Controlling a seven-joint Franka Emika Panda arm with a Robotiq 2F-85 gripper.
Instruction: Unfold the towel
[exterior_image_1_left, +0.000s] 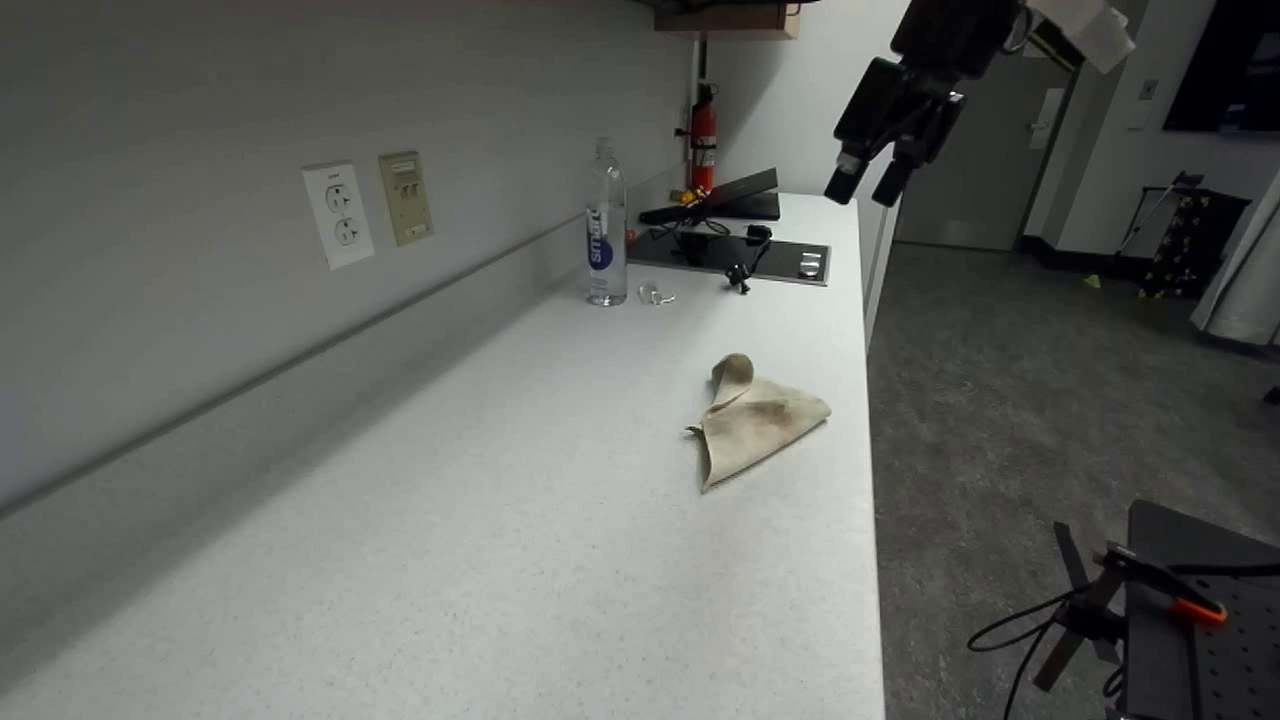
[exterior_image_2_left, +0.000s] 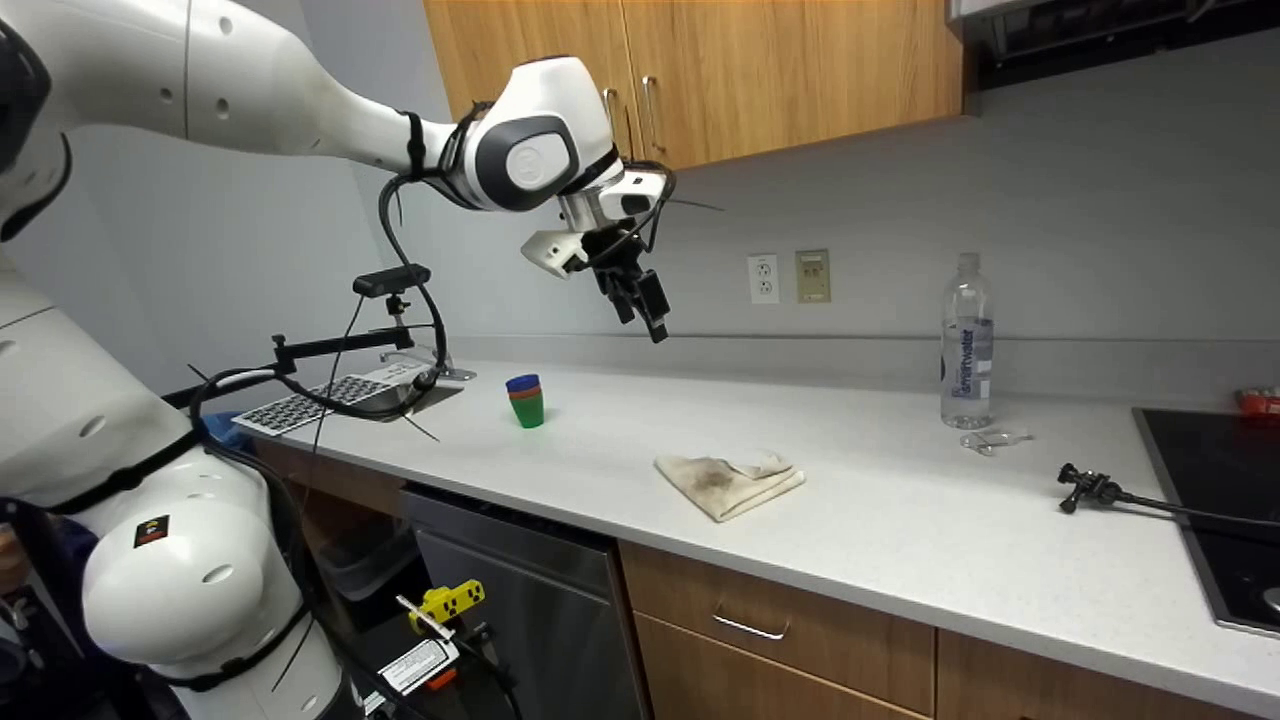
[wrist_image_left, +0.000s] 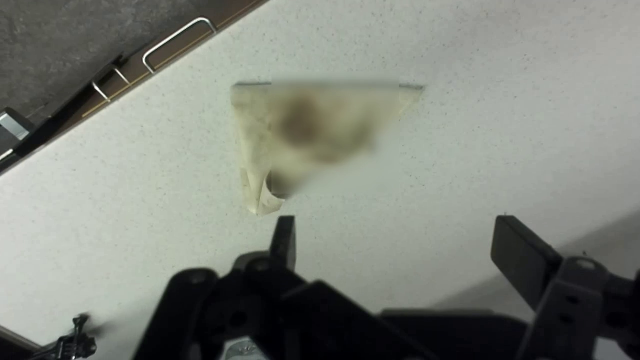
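Holding the white arm (exterior_image_2_left: 320, 110) high over the white counter (exterior_image_2_left: 880, 500) in an exterior view, sloped from ten o'clock to near the middle, then bent down at the wrist. Pointing the black gripper (exterior_image_2_left: 642, 326) slantwise toward five o'clock, with lots of air under it. Showing the two fingers (wrist_image_left: 522, 260) wide apart in the wrist view, near seven o'clock and four o'clock, with plain counter between them. Seeing the tan towel (exterior_image_2_left: 730, 485) down on the counter, at five o'clock from the gripper and well apart from it, folded over, with a brown spot on top. Finding it near twelve o'clock from the middle in the wrist view, partly blurred.

Reading "smartwater" up the side of the clear bottle (exterior_image_2_left: 966, 350), set at two o'clock from the towel in an exterior view. Reading just "smart" on the label (exterior_image_1_left: 603, 245) in an exterior view, at eleven o'clock from the towel. Spotting a red fire extinguisher (exterior_image_1_left: 705, 135) near twelve o'clock from the towel there, with print too small to read. Spotting a black sticker (exterior_image_2_left: 151, 531) on the arm at eight o'clock in an exterior view, also too small to read.
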